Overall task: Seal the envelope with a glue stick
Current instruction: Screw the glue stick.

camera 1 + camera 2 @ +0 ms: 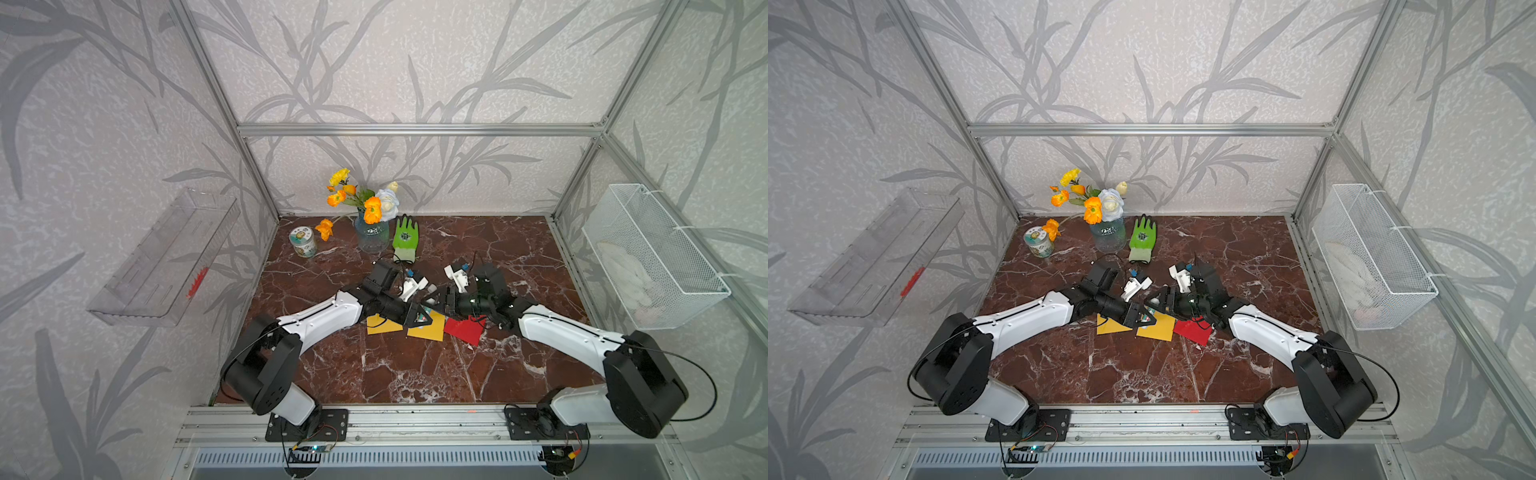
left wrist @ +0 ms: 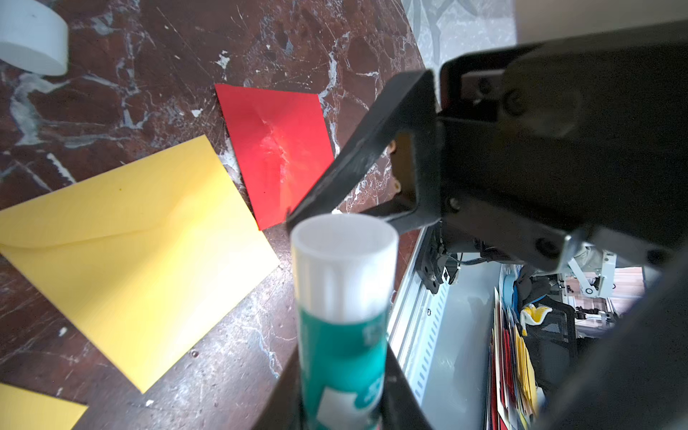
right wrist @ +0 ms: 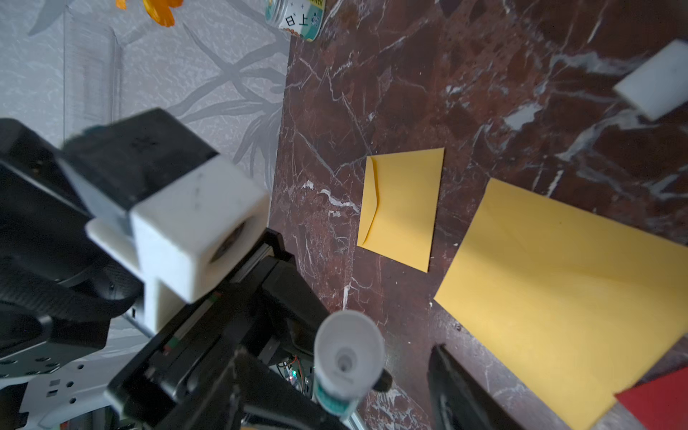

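Left jaws clamp the smooth cylindrical glue stick (image 2: 344,316); only the right wrist view shows its dimpled white end, right jaws parted.

On the table (image 1: 415,374) three envelopes lie in a row near the middle. The left envelope (image 1: 379,325) and the middle envelope (image 1: 429,330) are separated by a gap, and the right envelope (image 1: 463,330) lies just beside the middle one. Both arms reach in from the front edge and meet above this row. The glue stick (image 2: 344,298) sits between the fingers of the left gripper (image 1: 420,318), above the middle envelope. Behind the row, near the back wall, a jar (image 1: 303,241) stands at the left and a vase (image 1: 372,237) to its right. A glove (image 1: 405,239) lies just right of the vase. A shelf (image 1: 162,257) hangs on the left wall and a basket (image 1: 665,249) on the right wall.
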Tool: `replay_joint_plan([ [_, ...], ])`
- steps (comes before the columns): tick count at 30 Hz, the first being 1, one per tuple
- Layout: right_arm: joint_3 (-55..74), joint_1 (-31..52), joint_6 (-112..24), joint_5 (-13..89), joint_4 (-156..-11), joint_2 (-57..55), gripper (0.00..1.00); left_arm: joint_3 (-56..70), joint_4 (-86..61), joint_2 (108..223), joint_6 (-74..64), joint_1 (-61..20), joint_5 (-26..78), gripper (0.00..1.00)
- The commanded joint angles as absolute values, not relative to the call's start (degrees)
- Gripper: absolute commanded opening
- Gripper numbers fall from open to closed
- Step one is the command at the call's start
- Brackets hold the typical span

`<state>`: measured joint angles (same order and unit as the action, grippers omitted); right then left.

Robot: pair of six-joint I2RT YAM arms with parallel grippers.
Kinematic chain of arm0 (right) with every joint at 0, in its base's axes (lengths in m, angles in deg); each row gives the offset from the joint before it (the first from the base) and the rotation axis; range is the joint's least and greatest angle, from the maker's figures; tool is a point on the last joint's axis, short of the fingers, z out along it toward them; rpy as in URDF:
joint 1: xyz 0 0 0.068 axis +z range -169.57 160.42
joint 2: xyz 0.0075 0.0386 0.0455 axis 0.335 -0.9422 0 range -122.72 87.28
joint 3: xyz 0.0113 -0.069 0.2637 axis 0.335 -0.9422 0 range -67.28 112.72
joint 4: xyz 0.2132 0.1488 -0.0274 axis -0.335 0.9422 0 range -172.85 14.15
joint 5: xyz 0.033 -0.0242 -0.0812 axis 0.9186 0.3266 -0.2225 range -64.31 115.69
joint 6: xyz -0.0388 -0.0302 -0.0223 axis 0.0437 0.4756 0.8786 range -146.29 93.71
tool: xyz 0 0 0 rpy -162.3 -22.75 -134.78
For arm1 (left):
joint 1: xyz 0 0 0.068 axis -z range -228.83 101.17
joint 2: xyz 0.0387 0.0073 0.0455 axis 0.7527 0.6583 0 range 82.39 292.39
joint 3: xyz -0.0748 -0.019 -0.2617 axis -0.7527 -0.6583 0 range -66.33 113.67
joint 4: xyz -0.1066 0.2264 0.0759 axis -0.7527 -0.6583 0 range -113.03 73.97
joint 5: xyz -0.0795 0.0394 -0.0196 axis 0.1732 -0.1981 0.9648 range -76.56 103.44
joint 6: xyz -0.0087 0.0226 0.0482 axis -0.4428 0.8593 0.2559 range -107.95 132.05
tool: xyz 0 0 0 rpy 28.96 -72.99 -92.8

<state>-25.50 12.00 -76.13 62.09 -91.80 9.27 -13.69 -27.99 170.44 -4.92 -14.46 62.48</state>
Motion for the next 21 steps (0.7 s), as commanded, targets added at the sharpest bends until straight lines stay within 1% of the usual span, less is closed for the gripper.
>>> replay_joint_plan([
  [1, -26.97, 10.11, -73.8, 61.41, -96.34, 12.67, 0.79, -14.56, -26.68, 168.6, -5.51, -14.68, 63.41, 0.0],
  [3, -27.99, 9.62, -73.34, 62.69, -99.63, 13.1, 0.79, -14.66, -26.12, 168.06, -5.59, -14.67, 64.35, 0.0],
  [5, -28.74, 9.42, -72.89, 65.3, -102.77, 12.67, 0.75, -14.75, -25.39, 167.35, -5.94, -14.61, 65.44, 0.0],
  [9, -28.17, 8.82, -71.86, 70.07, -104.41, 10.93, 0.71, -16.07, -23.1, 164.72, -6.66, -14.58, 67.0, 0.0],
  [16, -29.12, 8.42, -76.54, 74.8, -113.85, 8.8, 0.65, -18.36, -21.3, 161.66, -7.24, -14.55, 67.3, 0.0],
  [21, -28.36, 8.46, -77.75, 76.48, -114.13, 7.44, 0.57, -18.02, -21.21, 161.52, -7.63, -14.56, 66.12, 0.0],
])
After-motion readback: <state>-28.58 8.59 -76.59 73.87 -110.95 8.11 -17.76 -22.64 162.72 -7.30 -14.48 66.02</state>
